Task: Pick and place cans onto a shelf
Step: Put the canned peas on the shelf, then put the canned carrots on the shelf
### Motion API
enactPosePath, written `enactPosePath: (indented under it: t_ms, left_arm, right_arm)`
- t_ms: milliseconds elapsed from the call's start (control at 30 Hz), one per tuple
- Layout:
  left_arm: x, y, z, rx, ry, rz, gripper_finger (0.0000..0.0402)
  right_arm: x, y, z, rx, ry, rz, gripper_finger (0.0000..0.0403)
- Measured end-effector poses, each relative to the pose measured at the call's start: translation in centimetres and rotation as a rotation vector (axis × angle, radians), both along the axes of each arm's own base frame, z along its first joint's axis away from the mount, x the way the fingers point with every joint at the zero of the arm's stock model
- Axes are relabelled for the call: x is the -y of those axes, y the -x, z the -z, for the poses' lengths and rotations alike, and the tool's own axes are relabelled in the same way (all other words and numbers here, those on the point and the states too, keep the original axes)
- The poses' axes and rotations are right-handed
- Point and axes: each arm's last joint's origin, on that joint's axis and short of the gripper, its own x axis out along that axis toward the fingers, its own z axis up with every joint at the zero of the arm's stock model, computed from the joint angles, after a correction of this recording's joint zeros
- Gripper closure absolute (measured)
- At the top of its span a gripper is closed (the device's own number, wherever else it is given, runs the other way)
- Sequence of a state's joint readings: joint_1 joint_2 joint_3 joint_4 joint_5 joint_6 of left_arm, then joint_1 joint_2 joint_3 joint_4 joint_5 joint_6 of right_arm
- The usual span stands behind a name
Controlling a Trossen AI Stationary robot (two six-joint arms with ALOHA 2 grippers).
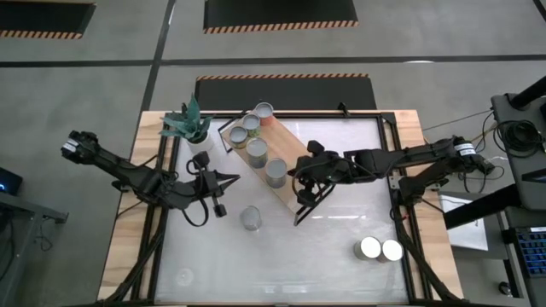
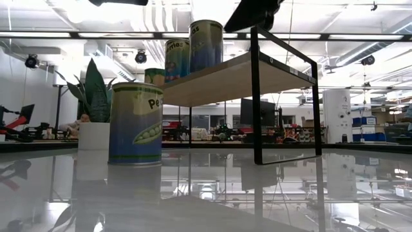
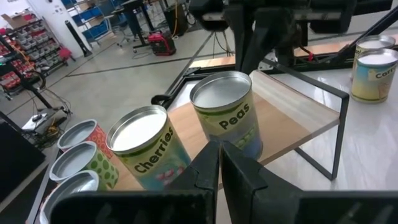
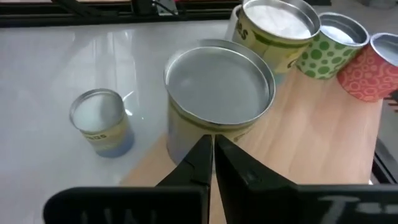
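Peas can (image 2: 135, 122): standing alone on the worktop (image 1: 324, 247) nearest the low camera, awaiting pickup. Shelf (image 1: 269, 162): lying diagonally behind it, carrying five cans, likely packed from one end so its near end is staying free. Two cans (image 1: 380, 249): waiting together, well apart. Right end effector (image 1: 300, 175): hovering at the shelf's last can, fingers together, empty. Left end effector (image 1: 232, 179): hanging beside the shelf, fingers together, empty.

Blue pea-pod can (image 2: 135, 122), green-dotted can (image 4: 326, 46), red-patterned can (image 4: 368, 68), light-wood shelf (image 4: 311, 143)
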State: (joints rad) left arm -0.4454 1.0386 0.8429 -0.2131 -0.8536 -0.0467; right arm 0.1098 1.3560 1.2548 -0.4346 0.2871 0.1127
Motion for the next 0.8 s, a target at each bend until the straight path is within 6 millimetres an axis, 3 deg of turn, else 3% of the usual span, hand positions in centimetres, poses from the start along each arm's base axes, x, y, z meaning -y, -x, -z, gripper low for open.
enactPosePath:
  t_ms: [200, 333, 467, 667, 800]
  left_arm:
    - [0.0, 0.1, 0.2, -0.027, -0.012, 0.002, 0.0402]
    - [0.0, 0.1, 0.4, -0.046, -0.005, 0.035, 0.0402]
    - [0.2, 0.1, 0.4, -0.054, 0.015, 0.079, 0.0402]
    - [0.2, 0.0, 0.2, -0.04, 0.033, 0.076, 0.0402]
    - [0.2, 0.0, 0.2, -0.04, 0.035, 0.076, 0.0402]
  right_arm:
    - [-1.4, 0.4, -2.0, 0.001, -0.142, -0.065, 0.0394]
    - [-3.4, 0.7, -2.5, 0.004, -0.222, -0.167, 0.0394]
    - [-5.0, 1.3, -2.8, -0.024, -0.36, -0.158, 0.0394]
    - [-6.9, 3.2, -1.3, -0.296, -0.695, -0.027, 0.0394]
    - [-8.2, 5.6, 0.1, -0.543, -0.82, 0.205, 0.0394]
